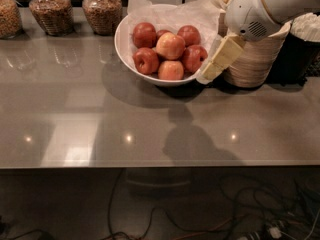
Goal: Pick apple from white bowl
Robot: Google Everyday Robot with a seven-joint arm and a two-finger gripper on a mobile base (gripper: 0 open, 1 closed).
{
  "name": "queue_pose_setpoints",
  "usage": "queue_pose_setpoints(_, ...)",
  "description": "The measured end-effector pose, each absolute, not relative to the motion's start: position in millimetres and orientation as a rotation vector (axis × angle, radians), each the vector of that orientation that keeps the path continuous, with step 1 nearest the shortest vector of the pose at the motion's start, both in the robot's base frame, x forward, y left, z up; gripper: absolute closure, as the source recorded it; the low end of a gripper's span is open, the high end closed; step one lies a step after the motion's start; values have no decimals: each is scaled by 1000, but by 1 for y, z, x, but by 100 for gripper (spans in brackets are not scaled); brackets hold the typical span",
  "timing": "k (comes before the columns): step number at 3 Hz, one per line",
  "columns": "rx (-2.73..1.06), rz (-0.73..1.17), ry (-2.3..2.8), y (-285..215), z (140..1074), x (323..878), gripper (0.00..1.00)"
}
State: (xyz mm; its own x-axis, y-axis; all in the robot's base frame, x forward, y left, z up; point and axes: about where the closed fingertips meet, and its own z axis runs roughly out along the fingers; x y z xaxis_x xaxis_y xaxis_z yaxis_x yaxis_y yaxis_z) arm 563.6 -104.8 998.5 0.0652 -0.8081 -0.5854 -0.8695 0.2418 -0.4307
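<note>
No text, label, brand, number or sign can be read anywhere in view. The pincer (214, 66) bears no marking either; it hangs just beside the right rim of the bowl (122, 46), above the counter (150, 124).

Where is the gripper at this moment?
In the camera view, the gripper hangs at the right rim of the white bowl of apples, beside the stacked tan bowls.
</note>
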Motion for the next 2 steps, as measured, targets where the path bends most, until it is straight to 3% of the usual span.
queue_pose_setpoints(1,-1537,66,1645,-92,1004,587,19)
queue_pose_setpoints(2,-1523,85,1596,-75,994,608,25)
